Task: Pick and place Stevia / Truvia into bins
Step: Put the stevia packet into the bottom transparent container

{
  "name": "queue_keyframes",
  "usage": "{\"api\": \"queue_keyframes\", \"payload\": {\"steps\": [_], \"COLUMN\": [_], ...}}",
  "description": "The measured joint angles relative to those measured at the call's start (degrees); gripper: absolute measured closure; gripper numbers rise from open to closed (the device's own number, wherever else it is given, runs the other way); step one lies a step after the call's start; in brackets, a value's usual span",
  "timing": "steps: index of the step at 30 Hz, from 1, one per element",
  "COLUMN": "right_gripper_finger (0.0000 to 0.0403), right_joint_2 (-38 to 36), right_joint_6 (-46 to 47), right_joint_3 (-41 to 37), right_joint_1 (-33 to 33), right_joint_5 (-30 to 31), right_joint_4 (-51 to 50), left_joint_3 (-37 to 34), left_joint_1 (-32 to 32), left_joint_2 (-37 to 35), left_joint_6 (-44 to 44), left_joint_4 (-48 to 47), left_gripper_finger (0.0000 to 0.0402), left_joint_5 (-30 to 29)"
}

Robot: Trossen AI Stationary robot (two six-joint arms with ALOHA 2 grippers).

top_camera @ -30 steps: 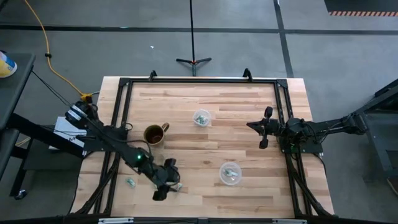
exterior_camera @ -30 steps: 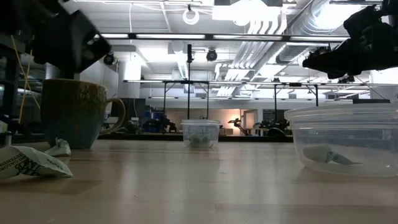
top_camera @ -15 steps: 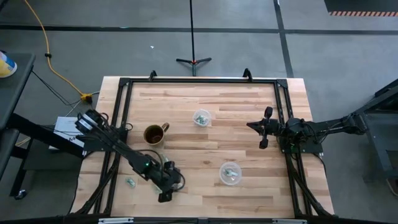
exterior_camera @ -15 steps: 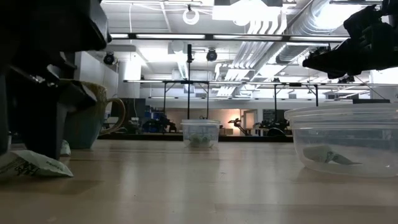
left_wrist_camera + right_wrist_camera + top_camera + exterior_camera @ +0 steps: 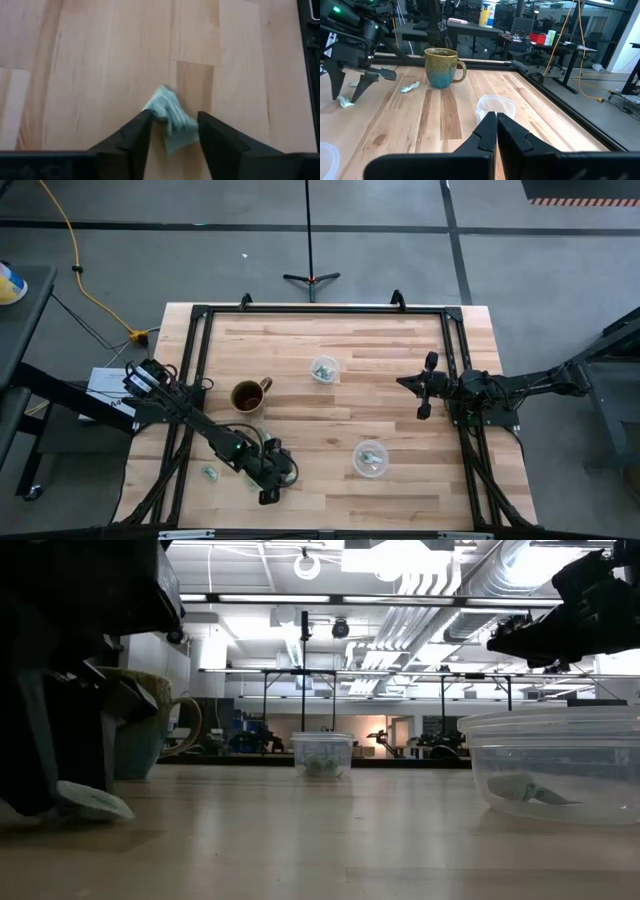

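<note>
Across the centre of the high view lies the wooden table [image 5: 330,380], with the left arm reaching in from the left edge and the right arm from the right edge.

Left gripper [image 5: 270,488], lower left of centre in the high view: down at the table surface. In the left wrist view its fingers [image 5: 132,137] are spread, straddling one crumpled green-and-white packet [image 5: 170,120] that lies flat on the wood, just off the lower centre of that frame. We judge the pinch has not closed yet.

Right gripper [image 5: 424,387], right of centre: waiting above the table, fingers pressed together in the right wrist view, holding nothing.

Brown-gold mug [image 5: 248,396], left of centre: not a bin; we see no packet inside it.

Bins:
- upper cup [image 5: 324,369], just above centre: pale green-white packets inside, count unclear.
- lower cup [image 5: 371,458], lower right of centre: at least one packet resting on its bottom, also seen in the low view.

Loose packets left: the one between the left fingers, a second [image 5: 209,473] at the lower left near the table edge, a third [image 5: 410,88] beside the mug in the right wrist view, and a fourth partly under the left arm.

We judge the task well advanced, with a few packets still to go.
</note>
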Motion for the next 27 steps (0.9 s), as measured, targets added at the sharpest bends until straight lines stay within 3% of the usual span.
{"api": "queue_keyframes", "payload": {"steps": [5, 11, 15, 19, 23, 27], "right_gripper_finger": [0.0400, 0.0401, 0.0399, 0.0396, 0.0400, 0.0401], "right_joint_2": [0.0, 0.0, 0.0, 0.0, 0.0, 0.0], "right_joint_6": [0.0, -0.1, -0.2, -0.1, -0.1, -0.2], "right_joint_3": [0.0, 0.0, 0.0, 0.0, 0.0, 0.0], "right_joint_1": [0.0, 0.0, 0.0, 0.0, 0.0, 0.0], "right_joint_5": [0.0, 0.0, 0.0, 0.0, 0.0, 0.0], "right_joint_4": [0.0, 0.0, 0.0, 0.1, 0.1, 0.0], "left_joint_3": [-0.1, -0.5, -0.4, -0.4, -0.2, 1.2], "left_joint_1": [0.1, 0.8, 4.1, 9.2, 15.3, 20.6], "left_joint_2": [-0.6, -3.1, -5.6, -5.8, -4.7, -2.3], "left_joint_6": [2.7, 12.6, 18.2, 27.6, 37.1, 43.0], "left_joint_4": [-0.6, -1.5, 1.1, 10.5, 21.3, 23.7], "left_gripper_finger": [0.0284, 0.0379, 0.0371, 0.0339, 0.0351, 0.0379], "left_joint_5": [-0.2, -4.2, -9.0, -9.2, -0.6, 7.6]}}
